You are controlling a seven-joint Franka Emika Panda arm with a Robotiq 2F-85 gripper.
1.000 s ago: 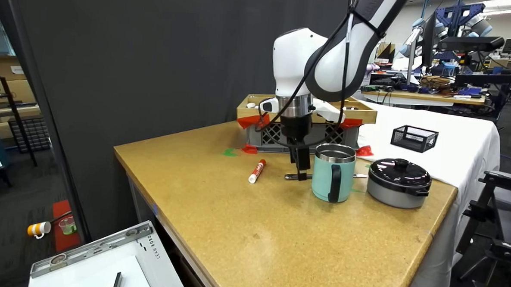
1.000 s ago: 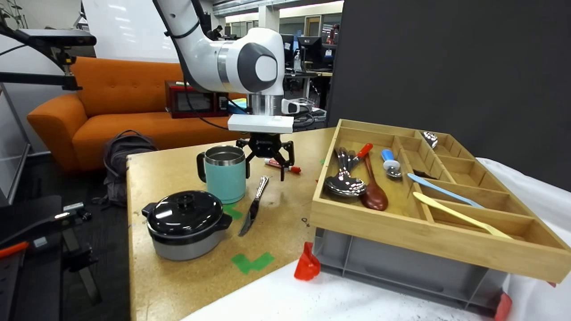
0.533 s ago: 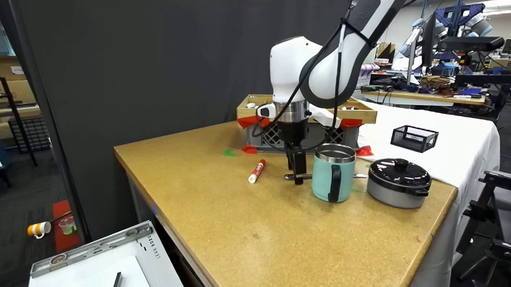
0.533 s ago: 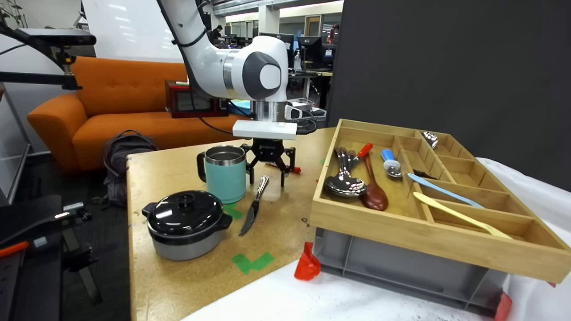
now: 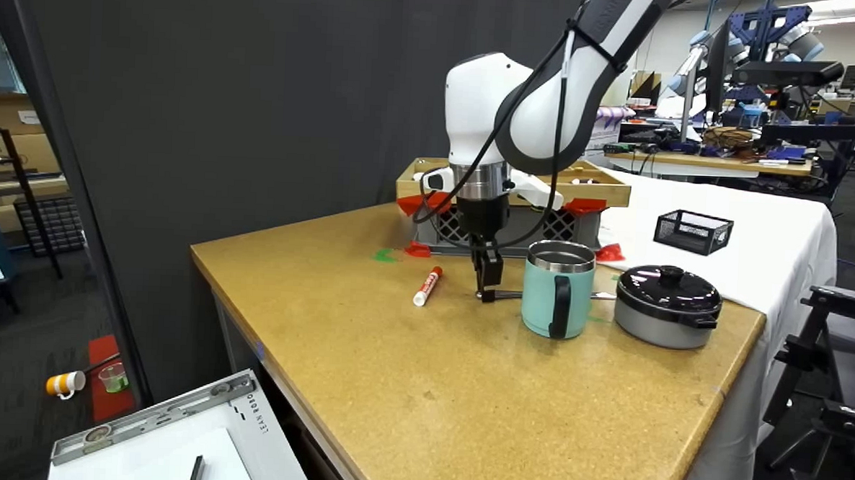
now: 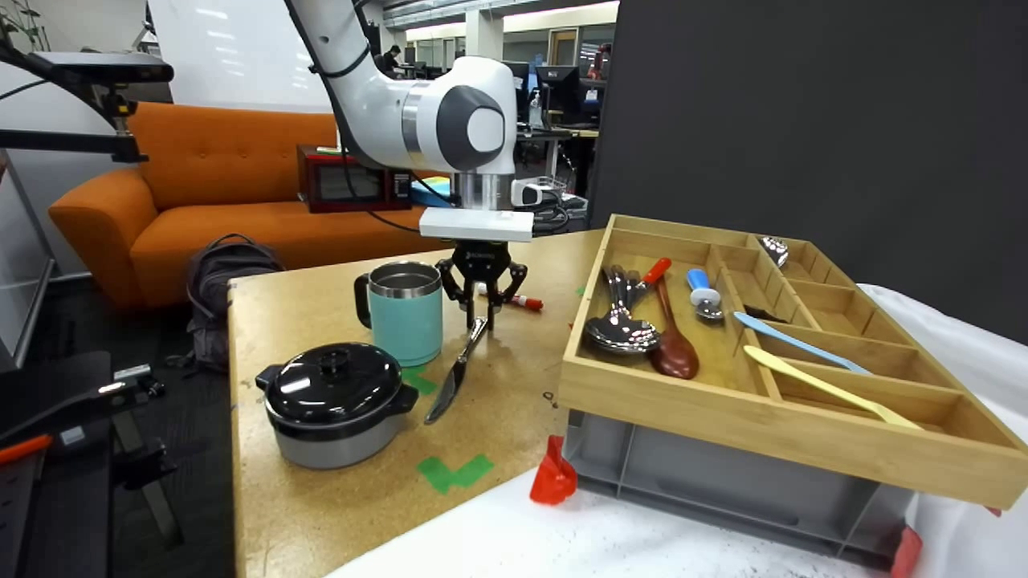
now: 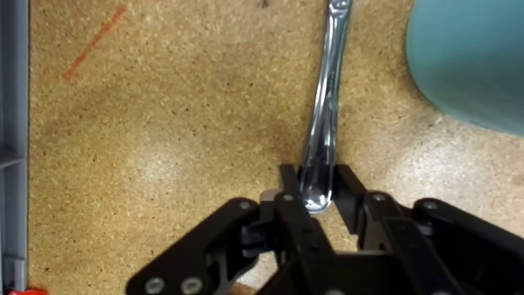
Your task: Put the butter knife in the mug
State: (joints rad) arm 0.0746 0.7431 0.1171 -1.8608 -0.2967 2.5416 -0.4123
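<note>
The butter knife [image 6: 454, 377] is a slim, shiny metal one, with its blade pointing toward the pot in an exterior view. My gripper [image 6: 480, 319] has its jaws closing around the end of the handle. In the wrist view, that rounded handle end [image 7: 317, 192] sits between the two black fingers [image 7: 348, 184]. Whether the handle is raised off the table, I cannot tell. Beside the knife stands the mug [image 6: 405, 325], teal, upright and with a steel rim. In an exterior view the mug [image 5: 544, 303] hides the middle of the knife [image 5: 506, 295].
A red-and-white marker [image 5: 427, 286] lies near the gripper. A black-lidded grey pot [image 5: 665, 322] stands beyond the mug. The wooden utensil tray [image 6: 771, 425] sits on a grey crate [image 6: 723, 482]. On the white cloth rests a black mesh basket [image 5: 691, 241].
My gripper came down over the knife handle, its jaws began closing on it, and it rose slightly. The knife shifted a little with the closing grip. The mug has stayed in place.
</note>
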